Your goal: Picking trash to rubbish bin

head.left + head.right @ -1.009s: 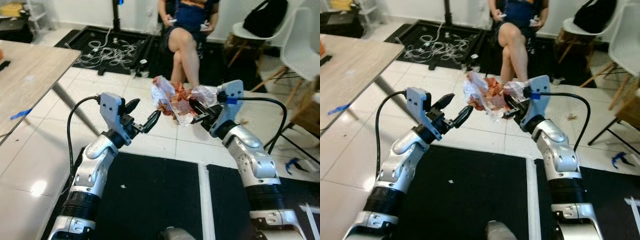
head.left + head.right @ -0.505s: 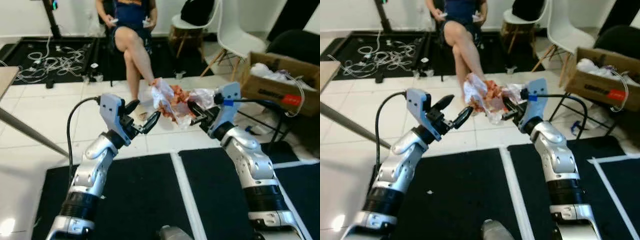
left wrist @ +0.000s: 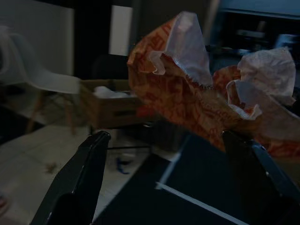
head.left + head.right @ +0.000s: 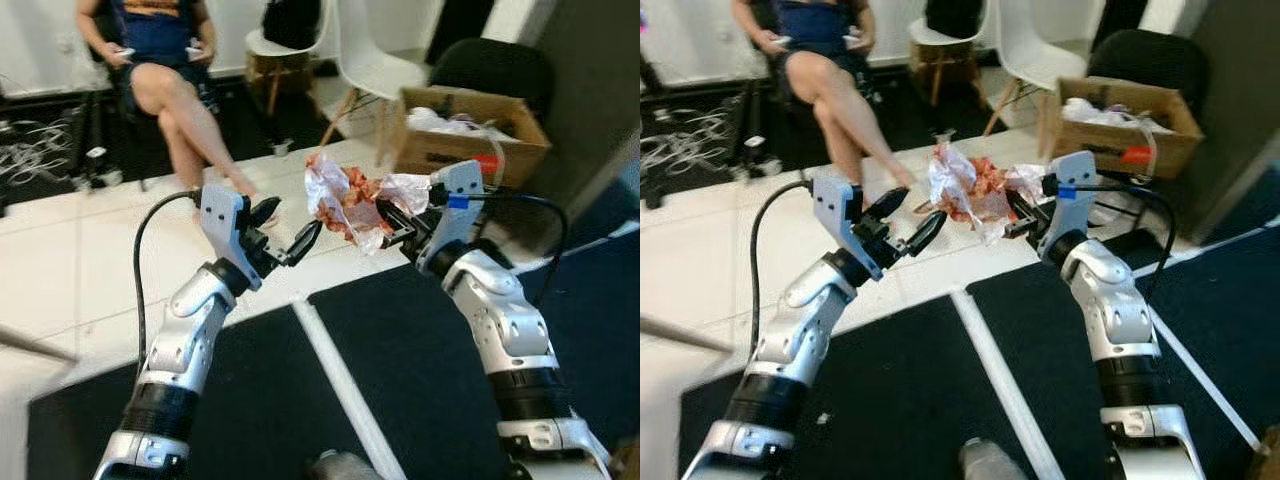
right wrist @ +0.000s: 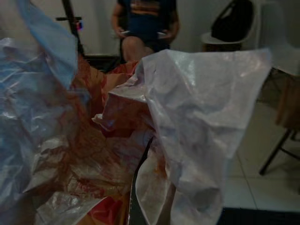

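Left eye view: at frame centre, the right tool [image 4: 392, 222] is pinching a crumpled red-and-white paper wrapper [image 4: 345, 198] aloft, probably to carry it clear of the floor. The left tool [image 4: 288, 232] is hovering beside it, fingers spread and empty, perhaps ready to steady it.

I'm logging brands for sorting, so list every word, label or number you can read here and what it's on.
None can be read.
Crumpled wrapper clamped in the right gripper: orange print, too crumpled to read.
Cardboard box: red label, too blurred to read.
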Robot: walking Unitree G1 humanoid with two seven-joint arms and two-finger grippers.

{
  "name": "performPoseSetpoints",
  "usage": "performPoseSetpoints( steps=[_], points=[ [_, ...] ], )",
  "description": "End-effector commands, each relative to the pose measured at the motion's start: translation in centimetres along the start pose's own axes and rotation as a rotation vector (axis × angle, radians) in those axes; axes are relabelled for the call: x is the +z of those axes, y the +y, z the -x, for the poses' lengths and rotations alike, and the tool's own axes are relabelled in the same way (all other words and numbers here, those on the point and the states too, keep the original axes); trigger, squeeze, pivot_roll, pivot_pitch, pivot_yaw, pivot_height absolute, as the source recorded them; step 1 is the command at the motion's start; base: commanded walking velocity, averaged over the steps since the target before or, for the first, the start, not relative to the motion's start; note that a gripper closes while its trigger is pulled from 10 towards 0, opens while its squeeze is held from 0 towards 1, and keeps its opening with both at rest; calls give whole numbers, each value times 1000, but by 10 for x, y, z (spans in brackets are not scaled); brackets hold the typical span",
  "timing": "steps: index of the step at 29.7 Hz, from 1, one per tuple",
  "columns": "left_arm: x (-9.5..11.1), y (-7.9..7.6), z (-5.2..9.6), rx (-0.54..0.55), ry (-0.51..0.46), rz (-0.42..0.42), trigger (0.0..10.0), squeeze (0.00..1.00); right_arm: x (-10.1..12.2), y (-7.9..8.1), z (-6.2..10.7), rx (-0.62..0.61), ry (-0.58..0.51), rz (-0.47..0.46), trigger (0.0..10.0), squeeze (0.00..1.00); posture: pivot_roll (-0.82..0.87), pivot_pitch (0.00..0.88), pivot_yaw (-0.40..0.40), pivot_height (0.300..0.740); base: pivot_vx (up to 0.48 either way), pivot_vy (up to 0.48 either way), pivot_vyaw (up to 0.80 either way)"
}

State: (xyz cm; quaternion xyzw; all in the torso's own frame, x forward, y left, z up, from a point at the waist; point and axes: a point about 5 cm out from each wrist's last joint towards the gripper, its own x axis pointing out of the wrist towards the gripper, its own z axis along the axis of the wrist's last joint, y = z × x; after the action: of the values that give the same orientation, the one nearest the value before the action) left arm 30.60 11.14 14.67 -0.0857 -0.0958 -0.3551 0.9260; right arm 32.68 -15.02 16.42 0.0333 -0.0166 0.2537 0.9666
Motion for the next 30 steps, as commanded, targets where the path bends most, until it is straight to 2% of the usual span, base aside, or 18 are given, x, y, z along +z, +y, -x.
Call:
performPoseSetpoints(
  steps=[1, 30],
  points=[
    [-3, -2, 0, -6, 2, 5, 10000, 0, -4, -2, 1, -4, 24, -16, 10000, 0, -85, 0, -23, 740, 0, 0, -769],
    [-2, -1, 0, -5, -4, 4, 10000, 0, -4, -2, 0, -1, 28, -43, 10000, 0, -85, 0, -23, 740, 0, 0, -769]
  ],
)
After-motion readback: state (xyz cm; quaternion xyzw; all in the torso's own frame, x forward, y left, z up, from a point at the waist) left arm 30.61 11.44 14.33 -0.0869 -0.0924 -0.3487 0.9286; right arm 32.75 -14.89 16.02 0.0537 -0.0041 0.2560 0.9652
